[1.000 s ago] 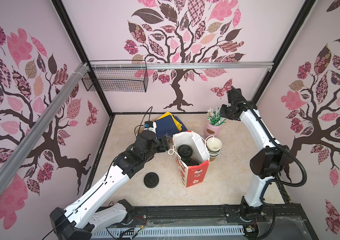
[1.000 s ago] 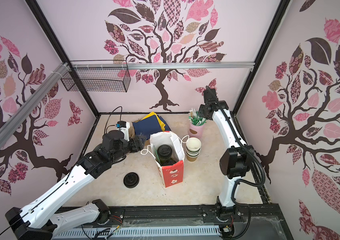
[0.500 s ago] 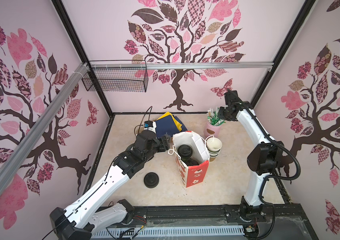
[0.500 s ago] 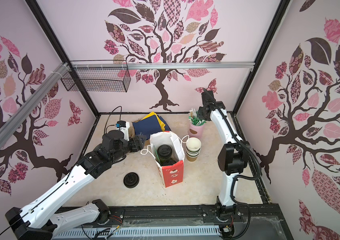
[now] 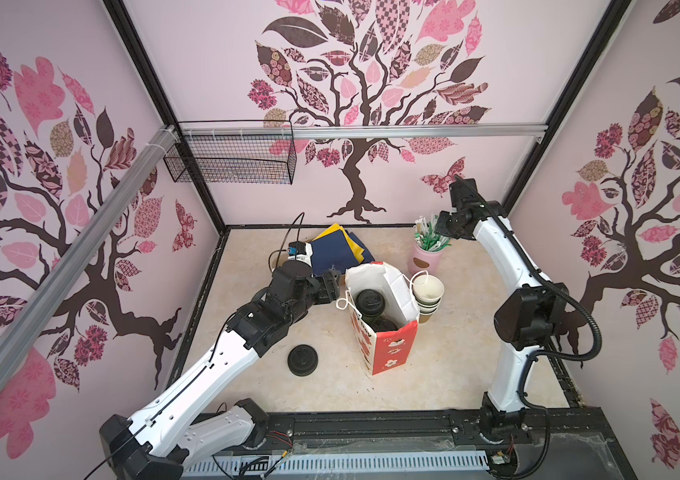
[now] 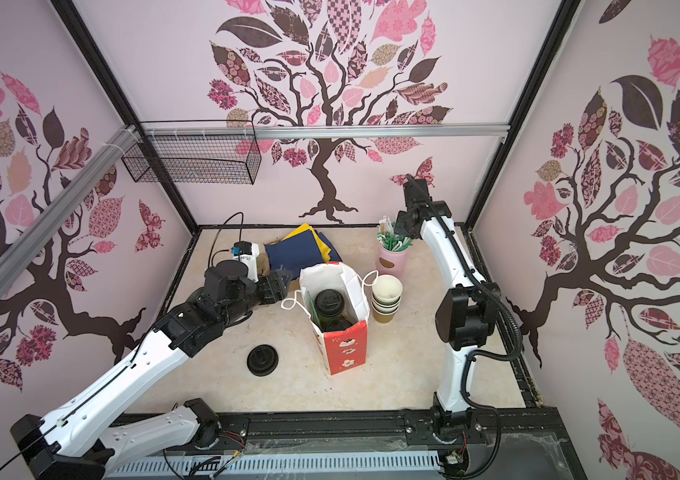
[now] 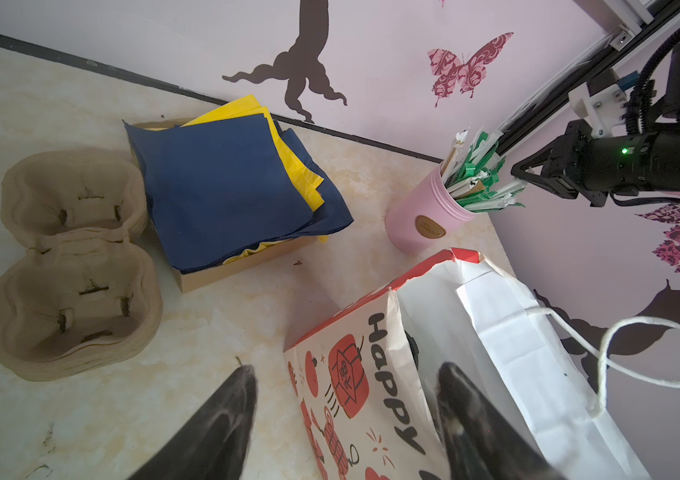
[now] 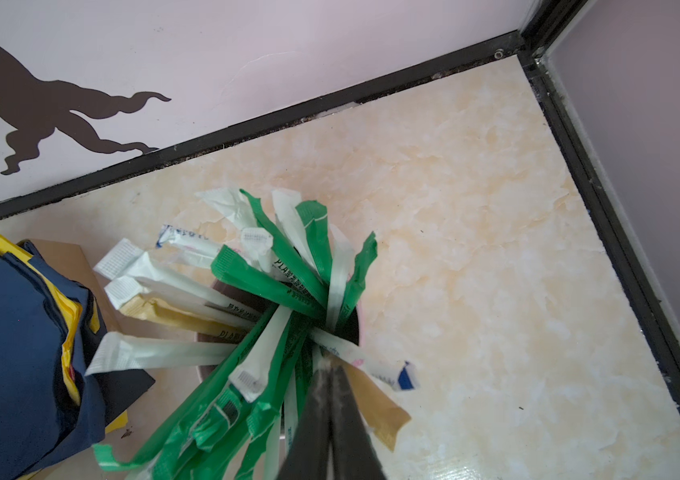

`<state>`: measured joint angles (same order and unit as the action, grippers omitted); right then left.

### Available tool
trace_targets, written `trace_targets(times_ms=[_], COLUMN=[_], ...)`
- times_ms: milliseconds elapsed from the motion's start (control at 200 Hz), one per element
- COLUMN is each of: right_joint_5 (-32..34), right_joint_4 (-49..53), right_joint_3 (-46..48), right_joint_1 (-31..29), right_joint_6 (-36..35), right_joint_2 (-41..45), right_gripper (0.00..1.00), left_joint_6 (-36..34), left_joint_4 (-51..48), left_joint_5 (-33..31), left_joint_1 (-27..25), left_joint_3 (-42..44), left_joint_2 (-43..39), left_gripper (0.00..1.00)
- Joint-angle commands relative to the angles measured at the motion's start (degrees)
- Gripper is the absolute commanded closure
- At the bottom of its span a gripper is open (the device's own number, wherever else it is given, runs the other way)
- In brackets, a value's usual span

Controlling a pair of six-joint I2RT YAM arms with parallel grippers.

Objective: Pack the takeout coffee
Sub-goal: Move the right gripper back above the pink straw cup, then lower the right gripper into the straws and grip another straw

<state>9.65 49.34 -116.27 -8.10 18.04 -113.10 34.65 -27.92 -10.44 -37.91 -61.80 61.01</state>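
Note:
Two takeout coffee cups stand inside the red-and-white paper bag (image 5: 390, 347) (image 6: 344, 349). Only their black lids show, one (image 5: 371, 301) (image 6: 328, 302) above the other (image 5: 384, 326) (image 6: 336, 325). My left gripper (image 5: 332, 282) (image 7: 347, 369) is open and is in the air just left of the bag, with neither finger inside. My right gripper (image 5: 438, 226) (image 8: 330, 365) is shut, its tips among the wrapped straws (image 8: 272, 286) in the pink jar (image 5: 427, 259). Whether a straw is pinched I cannot tell.
A loose black lid (image 5: 303, 360) lies on the table left of the bag. Nested lidless cups (image 5: 427, 291) stand against the bag's right side. Blue and yellow napkins (image 7: 226, 187) and pulp cup carriers (image 7: 72, 266) sit behind. A wire basket (image 5: 230, 160) hangs on the back wall.
My right gripper has come down to the straw jar and its jaws have closed. The left arm and the bag have not moved.

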Motion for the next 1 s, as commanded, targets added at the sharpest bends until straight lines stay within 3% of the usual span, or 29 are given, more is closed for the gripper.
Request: trace_targets(times_ms=[0, 255, 625, 995], right_joint_5=[1.57, 1.1, -0.74, -1.16], right_joint_4=[0.66, 0.67, -0.68, -1.58], right_joint_3=[-2.19, -1.58, 1.62, 2.76], right_joint_1=[-0.21, -0.17, -0.18, -0.16], right_joint_6=[-0.71, -0.56, -0.48, -0.07], right_joint_2=[1.36, 3.33, 2.57, 2.53], right_gripper=[0.94, 0.94, 0.85, 0.87], left_joint_6=[-0.31, -0.17, 0.02, 0.07], left_joint_4=[0.85, 0.68, -0.07, -0.78], left_joint_5=[-0.46, 0.2, 1.18, 0.46], left_joint_1=[0.17, 0.17, 0.16, 0.14], left_joint_3=[-2.29, -2.11, -1.83, -1.67], left_joint_2=[-0.81, -1.25, -2.19, -3.35], left_gripper=[0.29, 0.29, 0.29, 0.29])
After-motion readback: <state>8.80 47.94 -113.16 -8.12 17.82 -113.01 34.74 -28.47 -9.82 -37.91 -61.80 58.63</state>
